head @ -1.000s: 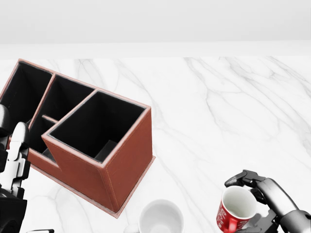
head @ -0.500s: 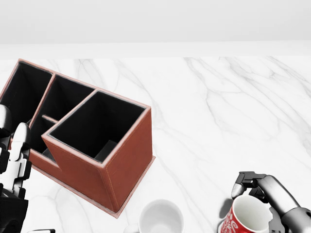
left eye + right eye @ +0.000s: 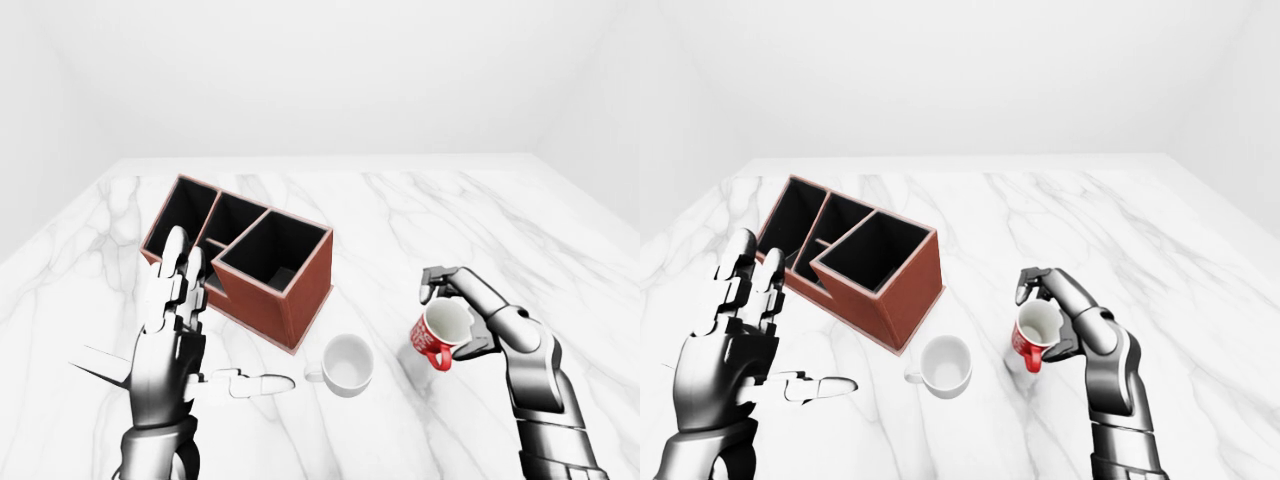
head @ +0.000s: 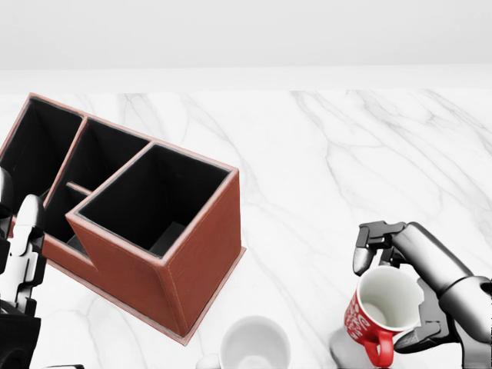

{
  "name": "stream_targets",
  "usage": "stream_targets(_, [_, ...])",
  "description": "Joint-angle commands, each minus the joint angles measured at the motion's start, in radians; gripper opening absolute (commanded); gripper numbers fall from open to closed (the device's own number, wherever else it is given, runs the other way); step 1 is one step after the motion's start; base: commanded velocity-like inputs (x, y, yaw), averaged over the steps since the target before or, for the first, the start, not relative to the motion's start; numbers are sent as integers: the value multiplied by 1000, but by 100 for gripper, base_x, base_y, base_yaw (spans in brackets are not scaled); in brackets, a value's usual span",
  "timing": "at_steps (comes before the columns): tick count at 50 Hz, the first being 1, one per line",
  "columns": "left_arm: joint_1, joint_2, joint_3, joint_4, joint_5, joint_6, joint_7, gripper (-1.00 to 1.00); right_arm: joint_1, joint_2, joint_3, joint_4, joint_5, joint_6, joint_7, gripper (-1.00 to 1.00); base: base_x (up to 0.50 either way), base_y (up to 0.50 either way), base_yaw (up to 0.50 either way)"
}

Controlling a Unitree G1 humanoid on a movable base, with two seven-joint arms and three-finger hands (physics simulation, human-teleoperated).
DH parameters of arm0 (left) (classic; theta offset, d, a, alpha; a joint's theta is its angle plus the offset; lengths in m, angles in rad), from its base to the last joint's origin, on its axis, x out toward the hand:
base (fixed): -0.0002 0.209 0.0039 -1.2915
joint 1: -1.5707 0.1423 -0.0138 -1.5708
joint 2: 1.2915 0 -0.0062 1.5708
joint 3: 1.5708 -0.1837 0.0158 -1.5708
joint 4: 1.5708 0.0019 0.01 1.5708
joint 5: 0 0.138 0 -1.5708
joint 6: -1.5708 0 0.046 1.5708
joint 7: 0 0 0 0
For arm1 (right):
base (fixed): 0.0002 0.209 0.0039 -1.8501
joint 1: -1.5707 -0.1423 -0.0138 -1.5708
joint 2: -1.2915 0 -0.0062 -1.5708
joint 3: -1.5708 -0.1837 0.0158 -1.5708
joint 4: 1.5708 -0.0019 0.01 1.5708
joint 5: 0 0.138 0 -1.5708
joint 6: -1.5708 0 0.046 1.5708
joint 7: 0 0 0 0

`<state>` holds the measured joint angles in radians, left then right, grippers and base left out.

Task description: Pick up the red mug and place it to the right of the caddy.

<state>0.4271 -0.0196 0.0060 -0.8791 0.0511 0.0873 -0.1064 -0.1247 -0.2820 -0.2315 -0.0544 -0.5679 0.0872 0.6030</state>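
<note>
In the left-eye view, the right robot hand [image 3: 462, 312] was clamped on the red mug [image 3: 438, 334], fingers wrapped over the rim and far side, the mug tilted with its white inside showing and its handle pointing down; it was held clear of the white marble tabletop [image 3: 400, 215], a shadow beneath it, well to the right of the brown caddy [image 3: 245, 260]. A white mug [image 3: 347, 364] stood on the tabletop between caddy and red mug, just below the caddy's near corner. The left robot hand [image 3: 178, 335] was raised at the left of the view with its fingers close together and straight, thumb pointing right, gripping nothing. In the head view, the caddy's black compartments filled the left half, the largest one nearest the middle; the red mug sat at lower right with white lettering on its side, one fingertip [image 4: 361, 257] hooked just above its rim, and only the top of the white mug showed at the bottom edge. In the right-eye view, the same layout appeared: caddy at left of centre, white mug below it, red mug in the right robot hand to its right, apart from both.
</note>
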Motion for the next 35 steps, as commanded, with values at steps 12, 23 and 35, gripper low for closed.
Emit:
stream_targets(12, [-9,-4,14,5,-6,0,-6,100,-164,22,72,30,-40,0,-64,-100,0,0,0])
stream_targets(23, [-5,-6,9,-3,-2,0,-6,100,-333,26,100,198,8,0,-140,-100,0,0,0])
stream_targets(35, [-3,-10,24,-5,-10,0,-14,100,-423,21,127,357,63,0,-229,-100,0,0,0])
